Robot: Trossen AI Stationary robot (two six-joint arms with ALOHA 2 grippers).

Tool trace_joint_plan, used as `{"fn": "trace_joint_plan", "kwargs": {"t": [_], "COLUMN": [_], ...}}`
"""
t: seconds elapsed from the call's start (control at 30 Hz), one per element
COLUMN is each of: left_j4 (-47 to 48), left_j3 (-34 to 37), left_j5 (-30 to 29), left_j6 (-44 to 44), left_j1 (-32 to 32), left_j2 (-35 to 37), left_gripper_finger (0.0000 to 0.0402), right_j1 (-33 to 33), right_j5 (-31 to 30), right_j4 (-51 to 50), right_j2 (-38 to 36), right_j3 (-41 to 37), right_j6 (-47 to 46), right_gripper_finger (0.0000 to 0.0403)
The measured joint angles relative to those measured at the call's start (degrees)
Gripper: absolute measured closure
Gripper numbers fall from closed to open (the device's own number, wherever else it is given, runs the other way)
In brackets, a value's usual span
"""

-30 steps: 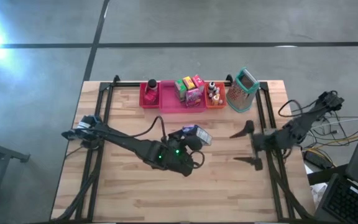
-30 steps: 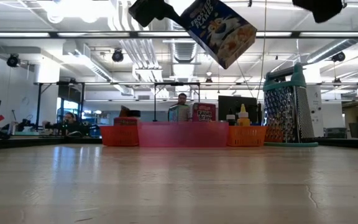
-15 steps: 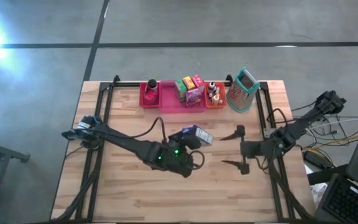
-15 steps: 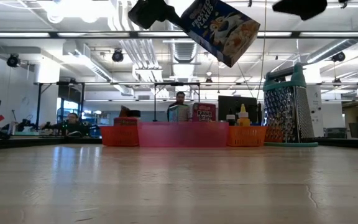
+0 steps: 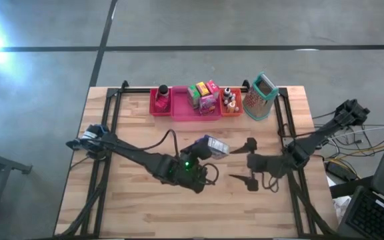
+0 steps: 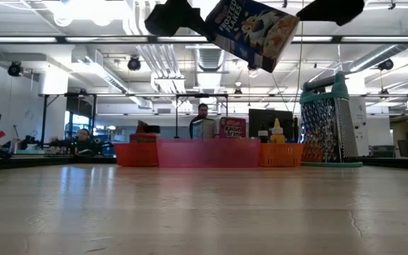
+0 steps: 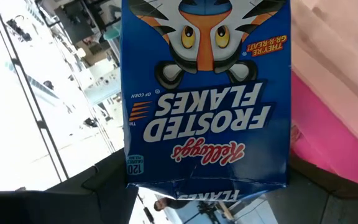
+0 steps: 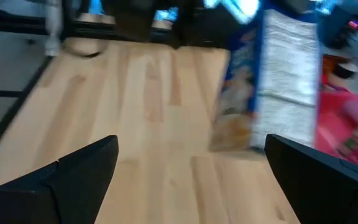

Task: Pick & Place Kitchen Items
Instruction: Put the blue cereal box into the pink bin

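My left gripper [image 5: 207, 148] is clamped on the blue Frosted Flakes box [image 5: 213, 144], held high above mid-table, long axis pointing toward my right gripper [image 5: 243, 162], which waits beside it, jaws spread wide and empty, nearer than the pink tray bin [image 5: 192, 110].

One held cereal box [image 5: 212, 145], three bins [image 5: 195, 110]

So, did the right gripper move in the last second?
Yes. In the high view the right gripper, fingers open, has moved left, away from the table's right rail, toward the Frosted Flakes box.
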State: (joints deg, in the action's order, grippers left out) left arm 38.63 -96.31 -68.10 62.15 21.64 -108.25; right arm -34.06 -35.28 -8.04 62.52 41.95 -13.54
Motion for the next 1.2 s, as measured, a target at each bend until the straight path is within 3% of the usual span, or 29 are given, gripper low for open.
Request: {"fn": "trace_joint_plan", "kwargs": {"t": [0.27,0.57,0.83,1.2], "left_j4": [0.7,0.9,0.8,-0.5], "left_j3": [0.0,0.0,0.0,0.0], "left_j5": [0.0,-0.8,-6.1,-6.5], "left_j6": [-0.1,1.1,6.3,7.0], "left_j1": [0.6,0.8,1.6,2.1], "left_j2": [-0.1,-0.2,-0.2,-0.2], "left_gripper_finger": [0.0108,0.0108,0.0108,0.0108], "right_j1": [3.5,9.0,13.9,18.6], "right_j5": [-3.5,4.4,9.6,15.6], "right_j4": [-19.4,-28.6,-30.4,-27.6], "right_j2": [3.3,8.3,10.9,12.7], "right_j3": [13.8,21.6,24.0,22.8], "right_j6": [-6.8,-10.4,-10.1,-8.9], "right_gripper_finger": [0.0003,0.0003,0.0003,0.0003]}}
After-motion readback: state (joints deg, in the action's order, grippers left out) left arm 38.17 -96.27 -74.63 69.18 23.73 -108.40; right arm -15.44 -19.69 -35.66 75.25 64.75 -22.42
